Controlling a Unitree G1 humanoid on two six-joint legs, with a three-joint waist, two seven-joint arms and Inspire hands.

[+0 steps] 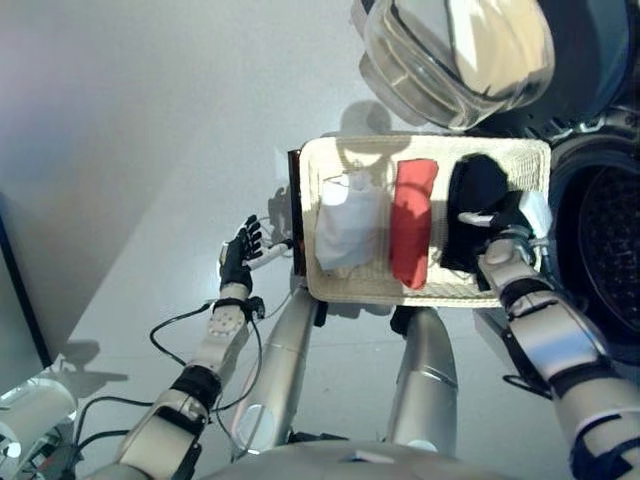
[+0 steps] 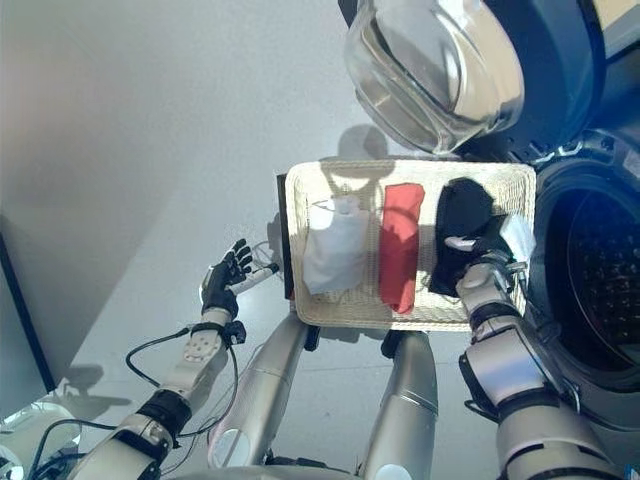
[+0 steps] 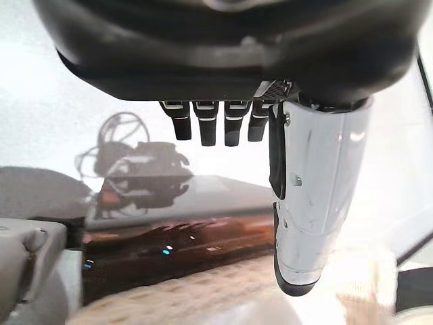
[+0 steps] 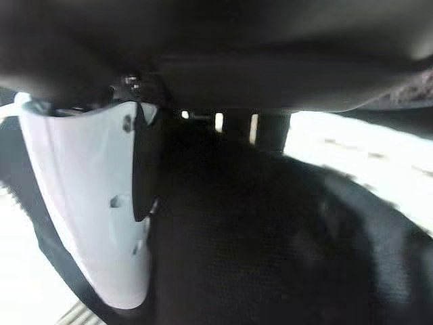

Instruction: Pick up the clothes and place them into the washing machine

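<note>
A shallow wicker basket [image 1: 420,143] holds a white garment [image 1: 345,230], a red garment [image 1: 412,220] and a black garment [image 1: 475,185]. My right hand [image 1: 505,225] is down on the black garment at the basket's right end, next to the washing machine's open drum [image 1: 610,240]. In the right wrist view the black garment [image 4: 270,237] bulges up against the palm beside the white-covered thumb [image 4: 88,217]. My left hand [image 1: 238,255] is open and empty, just off the basket's left end. Its straight fingers [image 3: 203,125] show in the left wrist view.
The machine's round glass door [image 1: 455,55] hangs open above the basket. The dark brown box [image 3: 176,250] under the basket shows at its left end [image 1: 295,210]. A white object [image 1: 30,410] and a dark panel [image 1: 15,300] stand at the lower left.
</note>
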